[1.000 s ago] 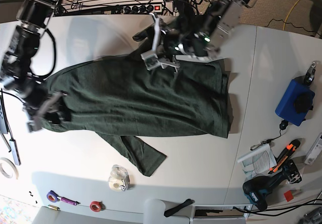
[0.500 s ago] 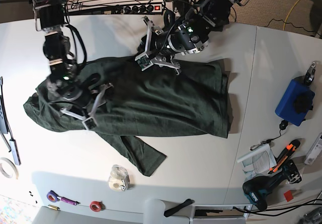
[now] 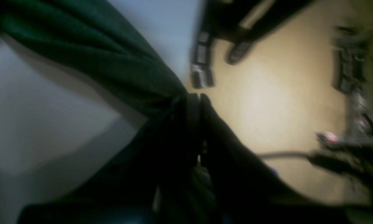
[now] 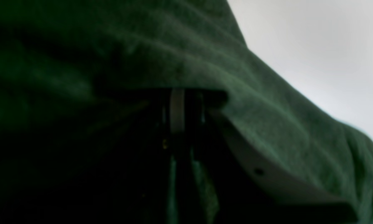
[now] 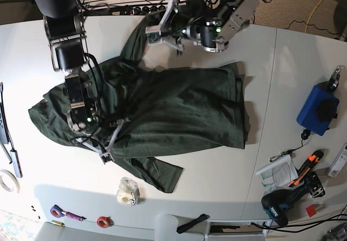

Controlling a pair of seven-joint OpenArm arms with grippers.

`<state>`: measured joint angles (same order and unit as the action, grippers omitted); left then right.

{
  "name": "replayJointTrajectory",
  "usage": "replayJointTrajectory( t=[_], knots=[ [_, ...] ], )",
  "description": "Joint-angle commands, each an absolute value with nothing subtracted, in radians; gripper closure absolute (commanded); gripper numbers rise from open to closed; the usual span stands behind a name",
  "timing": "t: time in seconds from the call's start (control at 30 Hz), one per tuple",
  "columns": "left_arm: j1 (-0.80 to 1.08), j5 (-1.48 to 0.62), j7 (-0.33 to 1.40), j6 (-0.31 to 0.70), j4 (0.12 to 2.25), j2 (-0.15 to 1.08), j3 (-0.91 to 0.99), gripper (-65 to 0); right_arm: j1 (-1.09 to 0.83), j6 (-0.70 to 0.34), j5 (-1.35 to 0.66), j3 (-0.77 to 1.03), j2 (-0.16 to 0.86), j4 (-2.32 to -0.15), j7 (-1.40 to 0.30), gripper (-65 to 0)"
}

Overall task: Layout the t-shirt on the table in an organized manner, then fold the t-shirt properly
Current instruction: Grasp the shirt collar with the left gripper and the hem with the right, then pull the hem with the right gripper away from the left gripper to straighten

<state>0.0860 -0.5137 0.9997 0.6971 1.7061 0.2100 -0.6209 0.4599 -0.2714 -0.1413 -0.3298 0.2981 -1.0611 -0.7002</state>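
1. The t-shirt (image 5: 179,108) is soft, matte forest-green cloth, creased all over. It lies across the middle of the smooth white worktop (image 5: 282,89), with one sleeve tongue trailing toward the near edge.
2. My left claw (image 5: 153,33) sits at the far edge of the worktop. Its fingers are pressed together on a pinch of the shirt's far hem, and the cloth rises to it in a peaked tent.
3. My right claw (image 5: 106,146) is at the near left, clamped on a fold of the shirt's lower edge. My wrist view there shows green weave bunched over the closed fingers.
4. Both wrist views are blurred and dark. In the left one (image 3: 194,102) I can make out only a fabric band running into the pinch, pale floor beyond it and smeared cables.
5. The right claw's tips are buried in cloth, so I cannot see them cleanly.
6. A second ago both claws stood spread above the shirt. Now they have shut, the far hem has been lifted, and the left side has bunched up.
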Motion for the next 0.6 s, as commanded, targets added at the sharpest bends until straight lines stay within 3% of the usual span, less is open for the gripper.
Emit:
replayJointTrajectory(
  t=[0.0,0.17,0.37,0.43,0.5,0.53,0.57],
  knots=[
    [0.083,-0.539,1.017,0.698,1.716,0.224,-0.620,0.0,0.511,-0.268,-0.141,-0.326,0.298,-1.061,-0.669,-4.2],
    [0.083,-0.612,1.024,0.698,1.716,0.287,-0.619,0.0,0.595,-0.268,-0.139,-0.326,0.291,-1.026,-0.619,-4.2],
    [0.080,-0.614,1.005,0.698,1.716,0.308,-0.619,0.0,0.661,-0.192,-0.078,-0.326,0.291,-1.026,-0.601,-4.7],
    [0.080,-0.614,0.975,0.698,1.716,0.307,-0.619,0.0,0.684,-0.168,-0.064,-0.325,0.297,-1.026,-0.654,-13.2],
    [0.080,-0.614,0.958,0.698,1.716,0.307,-0.619,0.0,0.713,-0.152,-0.092,-0.299,0.297,-1.027,-0.747,-29.5],
    [0.077,-0.614,0.955,0.698,1.716,0.307,-0.619,0.0,0.724,-0.152,-0.112,-0.270,0.297,-1.027,-0.804,-34.3],
    [0.074,-0.614,0.949,0.698,1.716,0.307,-0.619,0.0,0.733,-0.152,-0.123,-0.235,0.297,-1.028,-0.849,-34.8]
  ],
)
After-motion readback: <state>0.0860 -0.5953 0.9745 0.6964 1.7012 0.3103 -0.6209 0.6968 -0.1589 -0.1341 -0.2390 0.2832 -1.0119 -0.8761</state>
